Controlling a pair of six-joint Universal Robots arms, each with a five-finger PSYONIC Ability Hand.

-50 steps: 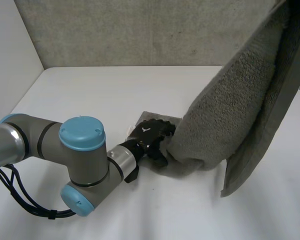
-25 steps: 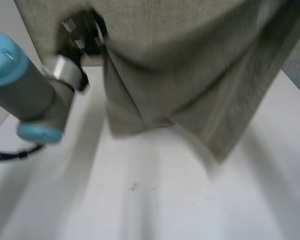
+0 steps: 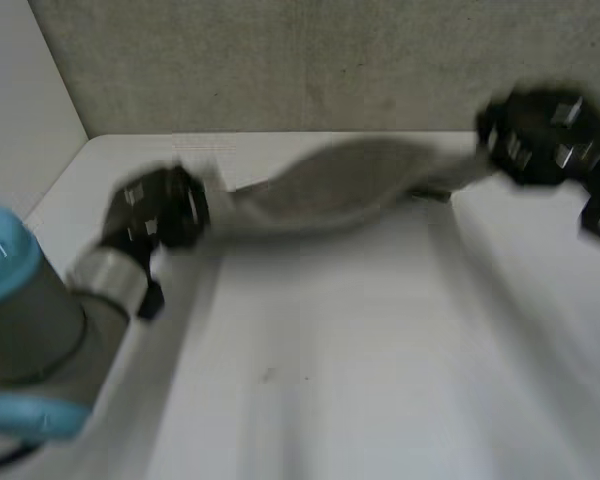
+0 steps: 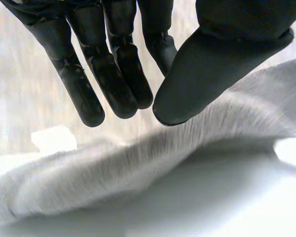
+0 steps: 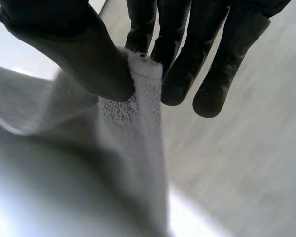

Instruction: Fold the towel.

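Observation:
The grey towel (image 3: 330, 188) hangs as a sagging band just above the far part of the white table (image 3: 370, 370), strung between my two hands. My left hand (image 3: 160, 212) holds its left end. In the left wrist view the thumb (image 4: 207, 74) bears on the towel's edge (image 4: 138, 173) close to the straight fingers (image 4: 113, 74). My right hand (image 3: 540, 130) holds the right end, farther back. In the right wrist view the thumb (image 5: 89, 54) pinches a towel corner (image 5: 138, 113) against the fingers (image 5: 182, 54).
A grey felt-like backdrop (image 3: 330, 60) stands along the table's back edge. A pale side wall (image 3: 20, 120) borders the left. My left arm with its light-blue cap (image 3: 5, 265) reaches over the table's front left.
The towel hung tall from the raised right hand while the left hand closed on its lower corner at the table. The left hand then rose and the right came down, spreading it out, and it now stretches low between them.

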